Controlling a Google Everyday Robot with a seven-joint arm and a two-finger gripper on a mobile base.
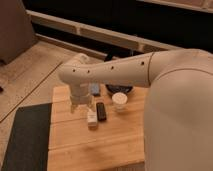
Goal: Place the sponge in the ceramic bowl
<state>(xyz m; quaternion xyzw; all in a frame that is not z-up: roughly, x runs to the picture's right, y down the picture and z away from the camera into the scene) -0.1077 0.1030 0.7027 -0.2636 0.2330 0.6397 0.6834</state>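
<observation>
The biggest thing is the robot's fat white arm (150, 70); it comes in from the right side and reaches left across the top of the table; at its far end it bends down. Under it is a wooden table (100, 145) made of light planks; it stands on a pale speckled floor (30, 70). A dark mat (25, 140) lies flat just beside the left edge of the table. The gripper (80, 102) hangs at the end of the arm, well above the back left part of the table; I cannot tell how far open it is, and I cannot tell if it has hold of anything. The ceramic bowl (125, 90) is black and shiny; it sits at the back of the table, and the arm hides its far half. A small white cup (119, 101) stands upright just in front of the bowl. A black bar (101, 111) lies near the middle of the table, to the left of the cup. The sponge (95, 89) is a little blue-grey block; it lies on the wood, not in the bowl; it is between the gripper and the bowl, close to the bowl. A small white thing (92, 119) sits just left of the black bar; I cannot tell what it is.
</observation>
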